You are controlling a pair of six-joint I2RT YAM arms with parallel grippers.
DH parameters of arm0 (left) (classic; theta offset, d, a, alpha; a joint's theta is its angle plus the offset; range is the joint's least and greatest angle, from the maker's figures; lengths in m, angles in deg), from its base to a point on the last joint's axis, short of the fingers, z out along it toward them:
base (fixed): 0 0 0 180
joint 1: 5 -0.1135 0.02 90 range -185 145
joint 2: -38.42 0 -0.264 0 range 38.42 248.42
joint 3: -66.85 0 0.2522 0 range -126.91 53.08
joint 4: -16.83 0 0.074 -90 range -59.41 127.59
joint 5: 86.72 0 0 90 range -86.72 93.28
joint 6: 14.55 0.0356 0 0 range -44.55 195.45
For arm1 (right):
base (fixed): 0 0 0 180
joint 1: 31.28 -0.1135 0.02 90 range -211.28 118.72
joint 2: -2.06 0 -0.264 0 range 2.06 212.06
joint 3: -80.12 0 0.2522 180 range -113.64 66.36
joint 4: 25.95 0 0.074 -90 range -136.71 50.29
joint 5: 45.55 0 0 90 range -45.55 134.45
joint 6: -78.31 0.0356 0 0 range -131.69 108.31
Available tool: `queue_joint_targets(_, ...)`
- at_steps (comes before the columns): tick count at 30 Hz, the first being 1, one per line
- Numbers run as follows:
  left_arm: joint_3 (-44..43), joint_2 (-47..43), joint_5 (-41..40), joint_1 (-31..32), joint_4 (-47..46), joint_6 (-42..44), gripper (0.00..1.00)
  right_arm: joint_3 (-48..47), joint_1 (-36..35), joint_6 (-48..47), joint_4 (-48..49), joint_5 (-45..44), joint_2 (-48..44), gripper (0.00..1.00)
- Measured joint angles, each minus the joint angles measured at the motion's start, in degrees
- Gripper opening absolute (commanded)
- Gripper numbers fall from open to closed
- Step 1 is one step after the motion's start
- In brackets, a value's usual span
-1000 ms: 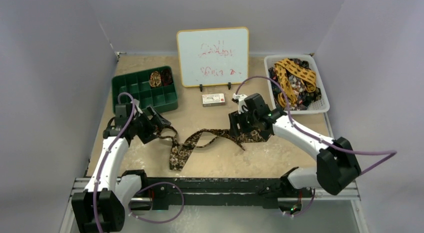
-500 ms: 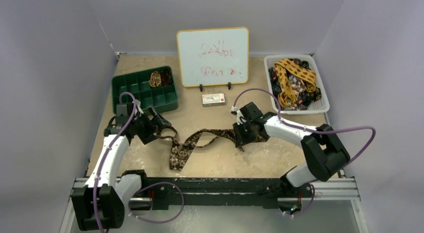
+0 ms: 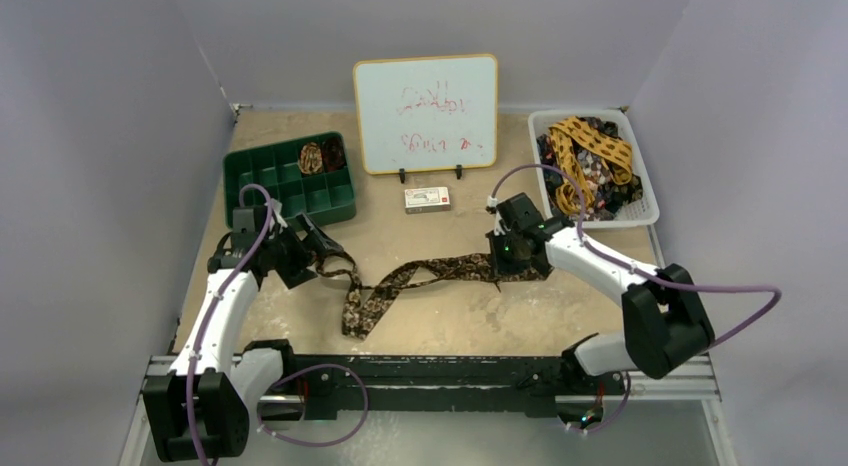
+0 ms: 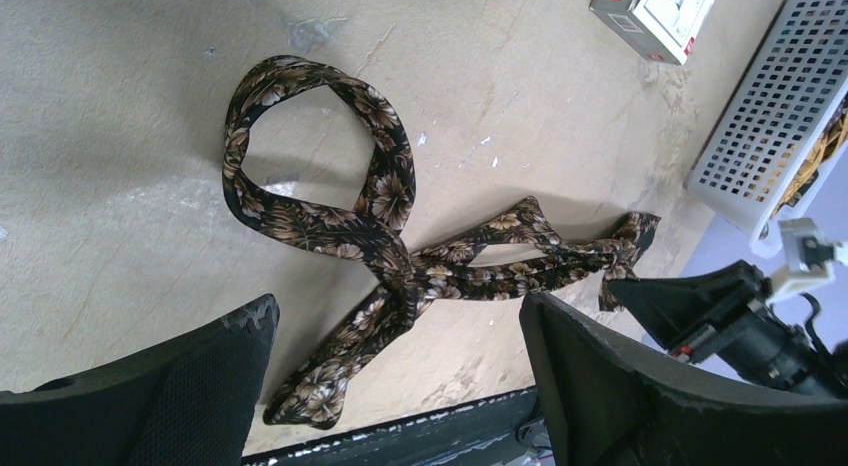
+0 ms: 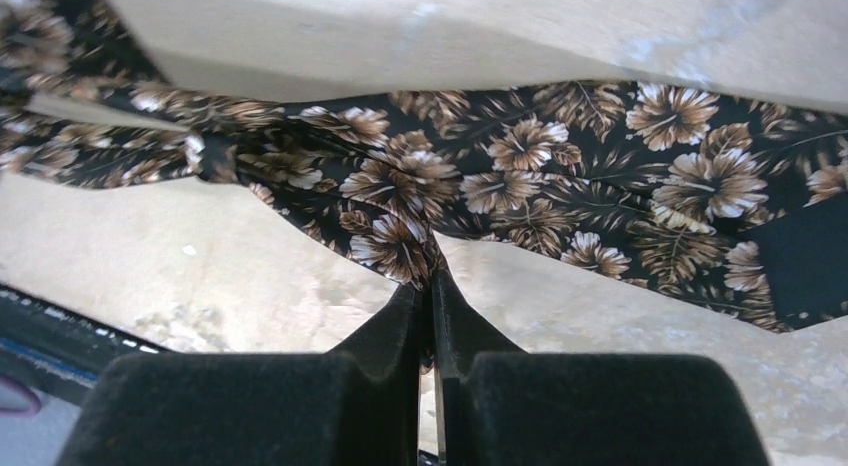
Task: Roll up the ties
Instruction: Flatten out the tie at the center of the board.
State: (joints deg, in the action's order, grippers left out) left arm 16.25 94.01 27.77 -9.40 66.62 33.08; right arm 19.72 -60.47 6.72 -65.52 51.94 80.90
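The brown tie (image 3: 420,276) is dark with a pale floral print; it lies unrolled and twisted across the middle of the surface (image 3: 450,326); toward my left it curls into an open loop (image 4: 300,136) and crosses over itself; its broad end (image 3: 355,316) lies flat to the right, by my right gripper; the other end is pinched at its edge by my right fingers (image 5: 400,326), pressed together; a small brown coil (image 3: 312,157) sits in a back compartment of the green tray (image 3: 290,201); mustard ties (image 3: 590,151) with dark spots lie heaped over dark patterned ties (image 3: 600,191) in the white basket (image 3: 650,201).
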Motion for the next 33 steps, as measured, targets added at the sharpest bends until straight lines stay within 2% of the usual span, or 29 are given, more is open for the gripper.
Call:
queue_joint_targets(10, 0.4, -1.5, 0.6, 0.0, 0.0, 0.0, 0.88, -1.4, 8.7, 0.8, -4.0, -1.5, 1.5, 0.06)
queue_joint_targets(17, 3.0, -2.3, 4.8, 0.0, -2.0, 0.2, 0.79, -6.2, 10.6, -1.2, -5.4, 0.2, 6.4, 0.06)
queue_joint_targets(23, 4.0, -2.1, 7.2, 1.7, -3.7, 0.3, 0.77, -6.4, 10.9, -2.7, -6.6, 1.3, 10.0, 0.07)
queue_joint_targets(26, 4.0, 0.0, 6.6, 2.8, -5.1, -0.3, 0.73, -6.8, 10.9, -3.2, -7.3, 1.5, 10.0, 0.07)
queue_joint_targets(29, 4.8, 2.5, 3.9, 3.1, -6.3, -2.0, 0.74, -7.3, 10.9, -3.7, -7.4, 1.8, 10.0, 0.07)
queue_joint_targets(33, 7.1, 1.2, -0.7, 3.1, -6.4, -5.3, 0.75, -7.6, 10.9, -4.2, -7.5, 2.5, 10.0, 0.07)
